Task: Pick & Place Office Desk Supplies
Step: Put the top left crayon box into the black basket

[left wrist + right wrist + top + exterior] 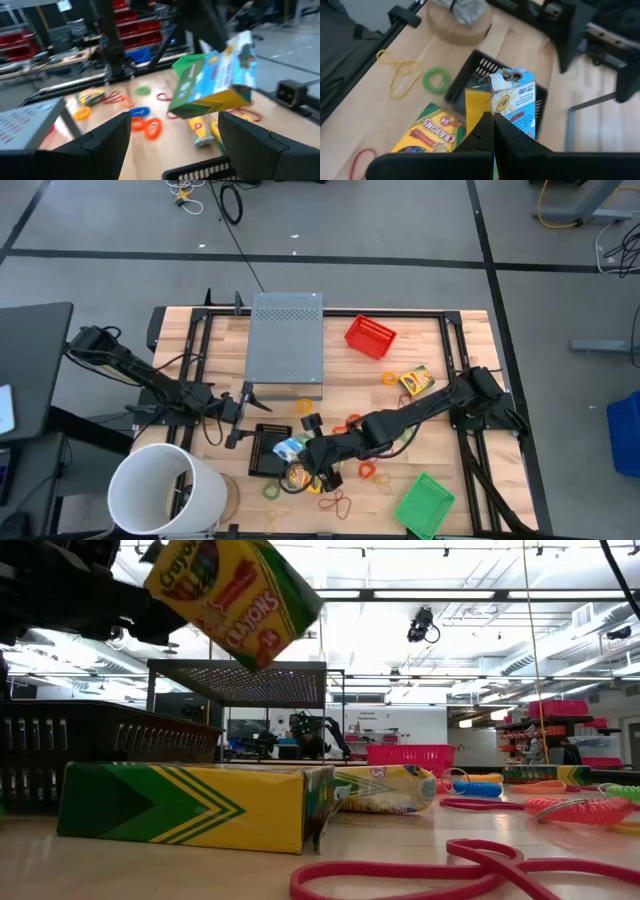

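My right gripper [312,457] is shut on a yellow-and-green crayon box [291,447], held up over the right edge of a black basket [266,451]. A second crayon box [190,805] lies flat on the table beside the basket, and a third [415,381] lies at the right. Rubber bands [340,502] in several colours are scattered on the wood. My left gripper [239,409] waits open at the left, pointing level toward the lifted box [215,85]. My right gripper pinches the box between its two fingers at one end, on its yellow edge [479,107]. The fingers slant down from the table's right side. The box [235,595] is lifted clear of the table and tilted, its other end [509,76] pointing away from the fingers.
A grey perforated box [287,345] stands at the far middle, a red basket [370,336] to its right, a green basket [425,502] at the near right. A large white bucket [160,490] stands at the near left corner.
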Robot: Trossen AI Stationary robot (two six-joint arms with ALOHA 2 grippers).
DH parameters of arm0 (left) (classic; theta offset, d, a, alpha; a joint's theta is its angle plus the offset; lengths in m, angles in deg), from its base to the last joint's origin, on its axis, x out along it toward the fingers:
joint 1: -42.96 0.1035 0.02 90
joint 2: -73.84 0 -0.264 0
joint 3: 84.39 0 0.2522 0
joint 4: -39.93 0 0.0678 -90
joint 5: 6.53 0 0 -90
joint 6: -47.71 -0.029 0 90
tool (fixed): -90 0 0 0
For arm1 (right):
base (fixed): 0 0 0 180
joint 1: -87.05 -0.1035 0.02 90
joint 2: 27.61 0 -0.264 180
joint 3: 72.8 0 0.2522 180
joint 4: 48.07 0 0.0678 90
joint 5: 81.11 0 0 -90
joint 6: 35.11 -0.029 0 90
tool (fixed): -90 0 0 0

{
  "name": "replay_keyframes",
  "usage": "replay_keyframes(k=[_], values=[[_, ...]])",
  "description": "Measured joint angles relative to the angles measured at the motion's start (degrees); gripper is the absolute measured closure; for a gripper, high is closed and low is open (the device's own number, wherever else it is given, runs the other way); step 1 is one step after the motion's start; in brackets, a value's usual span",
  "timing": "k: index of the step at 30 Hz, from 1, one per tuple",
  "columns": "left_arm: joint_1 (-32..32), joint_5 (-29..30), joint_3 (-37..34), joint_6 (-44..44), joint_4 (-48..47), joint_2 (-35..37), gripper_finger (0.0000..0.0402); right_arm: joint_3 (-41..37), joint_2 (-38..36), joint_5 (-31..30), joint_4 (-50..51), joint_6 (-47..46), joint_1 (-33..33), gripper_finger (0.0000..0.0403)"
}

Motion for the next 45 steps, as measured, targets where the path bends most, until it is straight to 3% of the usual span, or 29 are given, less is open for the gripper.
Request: replay_keyframes(k=[7,18,24,40,45], values=[[0.0,-7.7,0.0,-1.5,2.2,0.0,0.0098,0.0,-0.2,-2.0,-9.1,5.2,1.6,0.0403],[0.0,-8.2,0.0,-2.0,7.6,0.0,0.0098,0.0,-0.2,-3.0,-16.7,11.1,3.7,0.0403],[0.0,-8.5,0.0,-2.6,9.4,0.0,0.0107,0.0,-0.2,0.4,-20.3,12.9,5.0,0.0403],[0.0,-9.7,0.0,-3.7,12.3,0.0,0.0198,-0.1,1.6,7.2,-25.1,14.5,8.7,0.0403],[0.0,-8.6,0.0,-4.3,10.9,0.0,0.0261,-0.1,1.6,7.1,-24.5,14.4,8.7,0.0403]])
